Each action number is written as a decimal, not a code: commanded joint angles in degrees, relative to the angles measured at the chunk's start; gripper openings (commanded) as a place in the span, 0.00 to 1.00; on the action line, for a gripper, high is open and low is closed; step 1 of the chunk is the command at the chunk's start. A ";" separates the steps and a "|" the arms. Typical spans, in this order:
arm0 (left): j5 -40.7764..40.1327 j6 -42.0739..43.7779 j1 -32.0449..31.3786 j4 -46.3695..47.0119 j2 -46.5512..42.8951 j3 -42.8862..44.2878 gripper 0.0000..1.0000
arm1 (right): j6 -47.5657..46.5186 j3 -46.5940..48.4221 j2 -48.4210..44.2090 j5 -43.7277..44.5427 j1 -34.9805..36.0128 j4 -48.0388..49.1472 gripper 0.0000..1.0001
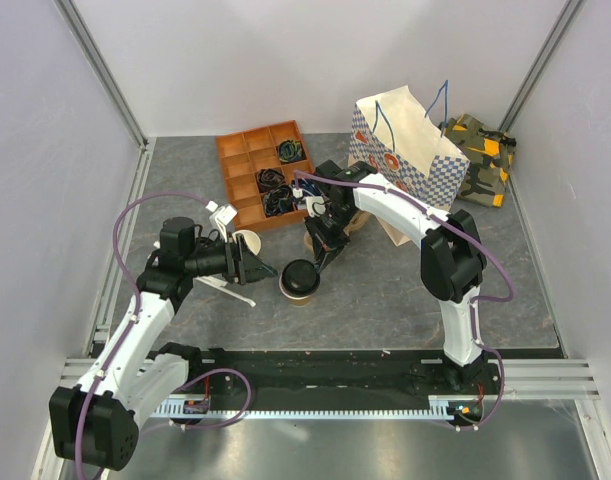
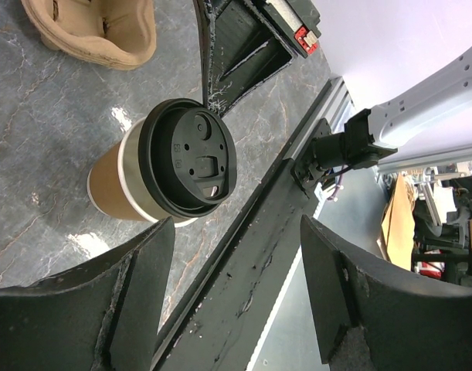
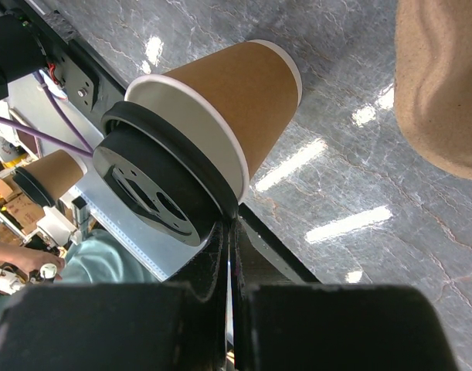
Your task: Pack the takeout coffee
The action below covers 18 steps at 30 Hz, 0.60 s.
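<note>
The takeout coffee (image 1: 300, 280), a brown paper cup with a black lid, stands on the grey table between my two grippers. In the left wrist view the coffee (image 2: 162, 166) stands just ahead of my left finger, outside the jaws. My left gripper (image 1: 257, 265) (image 2: 236, 232) is open and empty, a little to the left of the cup. My right gripper (image 1: 323, 262) (image 3: 232, 224) is shut, with its fingertips against the rim of the cup's black lid (image 3: 154, 189). It holds the rim between them.
A lidless tan cup (image 1: 248, 241) stands by my left wrist. A pulp cup carrier (image 1: 363, 222) (image 2: 96, 27) lies behind the coffee. A checked paper bag (image 1: 410, 150), an orange divided tray (image 1: 263, 172) and a camouflage pouch (image 1: 482, 158) are at the back.
</note>
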 commanded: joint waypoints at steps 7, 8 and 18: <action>2.25 -0.51 0.33 2.46 0.17 -0.22 0.74 | -0.54 1.65 0.81 -1.49 0.23 -0.66 0.00; 2.33 -0.51 0.42 2.46 0.26 -0.22 0.74 | -0.45 1.74 0.98 -1.49 0.23 -0.66 0.00; 2.34 -0.42 0.42 2.37 0.26 -0.13 0.74 | -0.10 2.53 1.95 -1.93 0.32 -0.66 0.00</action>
